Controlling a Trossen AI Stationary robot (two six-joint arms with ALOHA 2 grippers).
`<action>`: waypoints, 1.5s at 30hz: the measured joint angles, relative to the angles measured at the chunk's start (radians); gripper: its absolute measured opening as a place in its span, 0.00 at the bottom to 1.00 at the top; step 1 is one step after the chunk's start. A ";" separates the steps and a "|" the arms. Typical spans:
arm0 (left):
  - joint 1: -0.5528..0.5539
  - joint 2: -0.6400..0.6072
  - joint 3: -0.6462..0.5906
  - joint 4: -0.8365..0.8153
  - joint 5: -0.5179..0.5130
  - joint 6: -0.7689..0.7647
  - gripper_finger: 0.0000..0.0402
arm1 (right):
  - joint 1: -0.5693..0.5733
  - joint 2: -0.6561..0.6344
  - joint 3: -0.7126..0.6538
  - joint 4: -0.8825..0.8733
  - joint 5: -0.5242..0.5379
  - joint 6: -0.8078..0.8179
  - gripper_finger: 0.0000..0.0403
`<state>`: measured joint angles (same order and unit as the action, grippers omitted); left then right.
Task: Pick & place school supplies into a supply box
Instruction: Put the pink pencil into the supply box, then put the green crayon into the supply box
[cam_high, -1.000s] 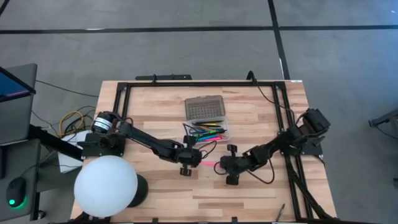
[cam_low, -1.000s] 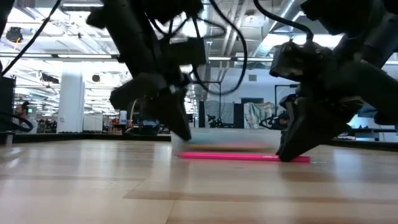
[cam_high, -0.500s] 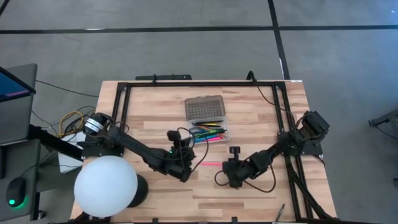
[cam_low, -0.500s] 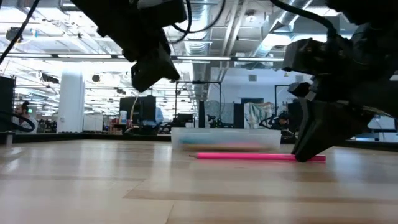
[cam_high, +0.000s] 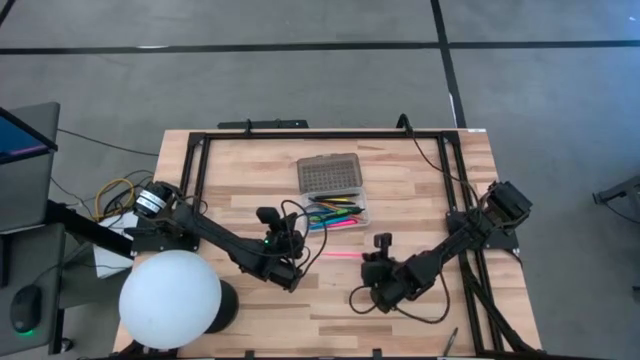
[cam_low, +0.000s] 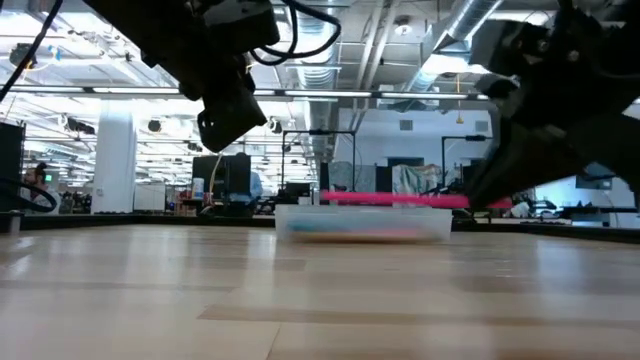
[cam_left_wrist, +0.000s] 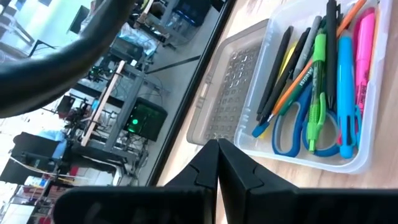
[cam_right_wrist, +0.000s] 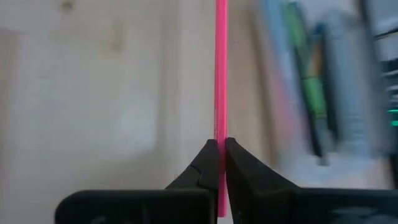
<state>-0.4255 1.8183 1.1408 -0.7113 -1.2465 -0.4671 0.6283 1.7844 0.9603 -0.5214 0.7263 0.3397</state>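
Aloft, pink pencil in right hand — no legible lettering

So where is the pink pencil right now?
The pink pencil is lifted off the table in the right gripper, just in front of the supply box.

Wooden table: supply box, seemingly white sphere.

Two dark, near-black jointed arms are seen, built of slim links with blocky joint housings. Black cables are looped loosely along both arms. A small green light is seen on the left arm near its wrist. Each gripper, left gripper and right gripper, is fitted with two black, wedge-shaped tapered fingers.
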 joint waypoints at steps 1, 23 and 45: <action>0.000 0.000 0.000 -0.005 -0.003 -0.005 0.00 | -0.001 0.000 0.009 -0.022 0.031 0.000 0.00; 0.000 0.000 0.000 -0.043 -0.018 -0.031 0.00 | -0.470 -0.003 0.091 -0.051 -0.074 -0.236 0.10; 0.000 0.000 0.000 -0.084 0.059 0.010 0.00 | -0.188 -0.236 0.093 -0.360 -0.183 0.031 0.32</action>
<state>-0.4259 1.8183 1.1408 -0.7956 -1.1873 -0.4568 0.4407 1.5487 1.0531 -0.8814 0.5428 0.3705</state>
